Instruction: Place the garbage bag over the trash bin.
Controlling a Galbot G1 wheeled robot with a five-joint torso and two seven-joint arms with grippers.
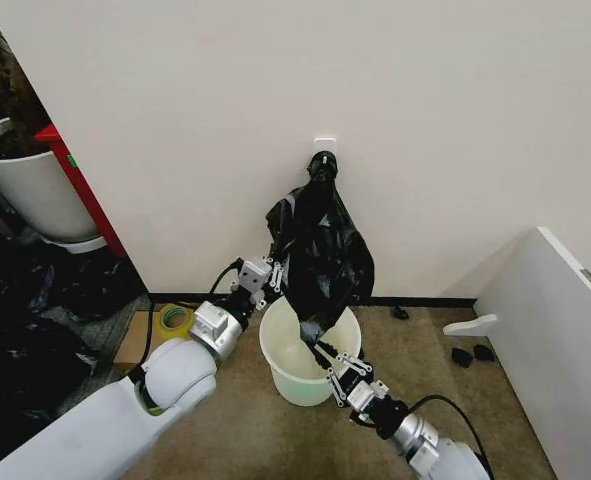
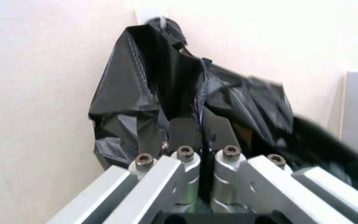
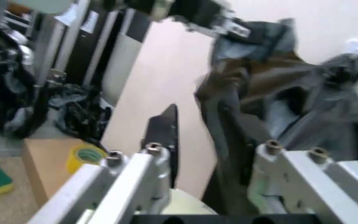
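One garbage bag (image 1: 320,250), both claws: left gripper (image 1: 272,272) pinching it, right gripper (image 1: 315,345) seemingly gaping, above one trash bin (image 1: 293,372).

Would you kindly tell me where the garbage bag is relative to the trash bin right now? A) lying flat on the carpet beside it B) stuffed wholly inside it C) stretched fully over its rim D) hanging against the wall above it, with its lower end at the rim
D: the garbage bag hangs against the wall above the trash bin, its lower end reaching the rim, where the right gripper meets it.
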